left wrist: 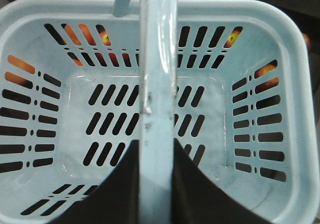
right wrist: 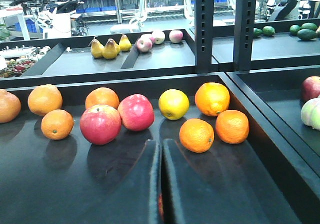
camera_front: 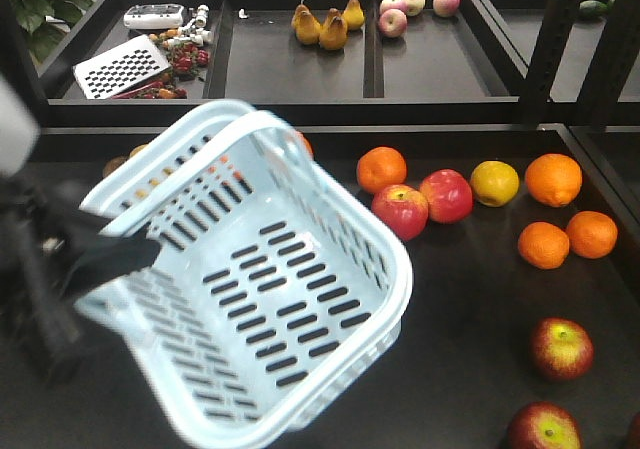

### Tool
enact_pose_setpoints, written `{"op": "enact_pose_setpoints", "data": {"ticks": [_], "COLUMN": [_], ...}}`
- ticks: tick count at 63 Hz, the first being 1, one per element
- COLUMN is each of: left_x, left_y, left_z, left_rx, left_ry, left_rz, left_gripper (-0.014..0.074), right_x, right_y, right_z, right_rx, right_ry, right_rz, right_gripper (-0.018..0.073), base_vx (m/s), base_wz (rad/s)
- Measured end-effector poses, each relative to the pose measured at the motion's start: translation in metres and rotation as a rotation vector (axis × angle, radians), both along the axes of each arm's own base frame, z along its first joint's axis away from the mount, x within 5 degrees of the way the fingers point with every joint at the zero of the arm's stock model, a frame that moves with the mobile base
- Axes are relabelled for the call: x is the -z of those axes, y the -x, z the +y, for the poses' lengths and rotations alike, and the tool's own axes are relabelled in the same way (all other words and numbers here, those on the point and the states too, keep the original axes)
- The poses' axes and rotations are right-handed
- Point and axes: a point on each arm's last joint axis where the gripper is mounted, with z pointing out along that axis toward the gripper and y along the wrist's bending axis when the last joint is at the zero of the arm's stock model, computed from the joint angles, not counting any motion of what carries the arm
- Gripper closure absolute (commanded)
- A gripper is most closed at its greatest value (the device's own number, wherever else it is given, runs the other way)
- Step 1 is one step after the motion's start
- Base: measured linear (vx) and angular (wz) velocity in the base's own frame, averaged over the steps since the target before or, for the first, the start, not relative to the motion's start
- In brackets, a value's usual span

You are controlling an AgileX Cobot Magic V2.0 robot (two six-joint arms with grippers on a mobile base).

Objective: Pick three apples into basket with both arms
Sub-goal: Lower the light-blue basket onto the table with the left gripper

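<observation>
So the left gripper (left wrist: 155, 143) has hold of the basket (camera_front: 392, 269) by its handle (left wrist: 159, 59), one black finger clamped on each side of the pale blue bar. The basket is tipped up at an angle over the left half of the dark tray (camera_front: 470, 299), with its open top and bare slotted floor facing the front camera. I can't tell if its low corner touches the tray.

The right gripper (right wrist: 161, 141) is pinched nearly closed, with just a thin slit between the fingers. There's a sliver of red low in that slit, no idea what it is.

A dark red apple (camera_front: 561, 347) and a second dark red apple (camera_front: 543, 429) lie on the tray right of the basket, well apart from it. Further back sit two brighter red apples (camera_front: 447, 195), a yellow apple (camera_front: 495, 182) and some oranges (camera_front: 553, 179).
</observation>
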Motion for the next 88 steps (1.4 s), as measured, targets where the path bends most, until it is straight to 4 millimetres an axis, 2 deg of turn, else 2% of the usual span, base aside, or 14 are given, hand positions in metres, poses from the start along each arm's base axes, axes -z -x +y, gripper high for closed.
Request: {"op": "enact_pose_setpoints", "data": {"ticks": [8,16,29,42,56,66,88], "left_x": [-0.004,0.005,0.037,0.061,0.093,0.108,0.113], "left_y": [-0.036,-0.069,-0.12,-0.154,-0.179,-0.188,-0.19], "left_z": [-0.019,-0.037,-0.069,-0.094,-0.108,-0.113,-0.115], "left_rx": [0.064,0.135,0.267,0.368,0.427,0.437,0.444], "left_ry": [-0.074,-0.146,-0.2,-0.188,-0.217,-0.226,-0.232], "left_rz": [-0.006,0.02,0.071,0.109,0.162,0.192,0.207], "left_gripper": [0.0603,0.0603,0.0603,0.0603,0.0603,0.0603,0.0561], "right_x": [0.0,0.0,0.0,0.0,0.0,0.0,0.0], "right_y": [0.0,0.0,0.0,0.0,0.0,0.0,0.0], "right_z": [0.0,0.0,0.0,0.0,0.0,0.0,0.0], "right_rx": [0.0,0.0,0.0,0.0,0.0,0.0,0.0], "right_ry": [0.0,0.0,0.0,0.0,0.0,0.0,0.0], "right_rz": [0.0,0.0,0.0,0.0,0.0,0.0,0.0], "right_gripper": [0.0564,0.0564,0.0564,0.0564,0.0564,0.0564,0.0564], "base_vx": [0.0,0.0,0.0,0.0,0.0,0.0,0.0], "base_wz": [0.0,0.0,0.0,0.0,0.0,0.0,0.0]}}
